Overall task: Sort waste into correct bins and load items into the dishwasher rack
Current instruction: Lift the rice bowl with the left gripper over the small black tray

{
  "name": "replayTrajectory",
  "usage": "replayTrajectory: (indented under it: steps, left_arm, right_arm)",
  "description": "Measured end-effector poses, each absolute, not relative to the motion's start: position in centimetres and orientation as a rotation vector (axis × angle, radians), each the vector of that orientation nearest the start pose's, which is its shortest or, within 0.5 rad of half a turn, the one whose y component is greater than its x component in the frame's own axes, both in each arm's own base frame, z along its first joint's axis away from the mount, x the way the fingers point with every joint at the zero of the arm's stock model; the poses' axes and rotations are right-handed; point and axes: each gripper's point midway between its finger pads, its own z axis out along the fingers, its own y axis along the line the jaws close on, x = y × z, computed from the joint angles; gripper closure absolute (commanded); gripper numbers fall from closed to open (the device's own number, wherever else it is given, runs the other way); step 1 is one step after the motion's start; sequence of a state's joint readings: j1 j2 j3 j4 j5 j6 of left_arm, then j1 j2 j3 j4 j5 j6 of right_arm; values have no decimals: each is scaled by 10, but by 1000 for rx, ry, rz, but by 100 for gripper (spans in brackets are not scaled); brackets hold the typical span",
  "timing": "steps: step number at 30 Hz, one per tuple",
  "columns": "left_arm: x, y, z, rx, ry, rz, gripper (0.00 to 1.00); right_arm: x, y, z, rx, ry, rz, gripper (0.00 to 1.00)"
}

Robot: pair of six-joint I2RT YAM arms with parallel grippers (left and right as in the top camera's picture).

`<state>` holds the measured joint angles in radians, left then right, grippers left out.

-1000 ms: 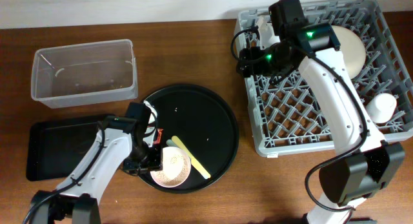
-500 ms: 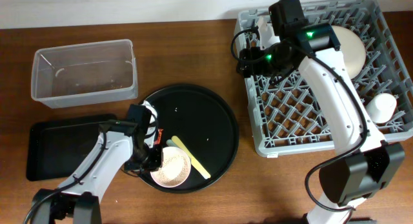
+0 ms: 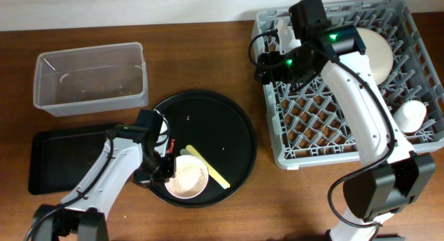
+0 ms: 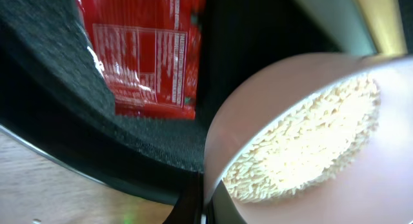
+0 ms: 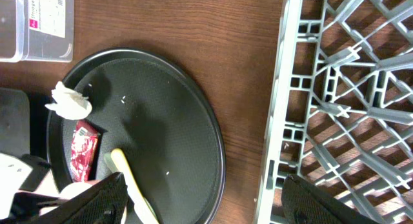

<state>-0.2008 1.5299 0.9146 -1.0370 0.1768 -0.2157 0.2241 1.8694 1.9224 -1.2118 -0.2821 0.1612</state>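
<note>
My left gripper is shut on the left rim of the small pinkish-white bowl, which holds white rice and stands on the round black tray. In the left wrist view its jaws pinch the bowl's wall, with the red sachet just behind. The crumpled tissue and red sachet lie at the tray's left. A yellow utensil lies beside the bowl. My right gripper hangs open over the left edge of the grey rack, holding nothing.
The clear tub stands at the back left, and the shallow black tray lies in front of it. A cream plate and a white cup sit in the rack. Bare wood separates the round tray from the rack.
My left gripper has closed on the bowl's rim, and the bowl has shifted slightly to the right. The right arm has not moved.
</note>
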Motion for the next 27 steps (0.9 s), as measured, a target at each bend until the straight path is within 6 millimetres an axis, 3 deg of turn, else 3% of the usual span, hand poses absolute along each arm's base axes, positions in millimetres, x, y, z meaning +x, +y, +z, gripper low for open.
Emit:
replayTrajectory:
  steps: [4, 10, 18, 27]
  left_arm:
    - [236, -61, 80, -93, 3207, -100, 99]
    - [263, -33, 119, -208, 3100, 110, 99]
    - [255, 25, 128, -386, 3073, 419, 99]
    - [236, 119, 138, -784, 2961, 683, 99]
  right_arm:
    - [412, 143, 219, -167, 2752, 493, 20]
    - [412, 143, 219, -168, 2753, 491, 20]
    - [412, 143, 219, -167, 2753, 491, 19]
    - [412, 143, 219, -167, 2753, 491, 19]
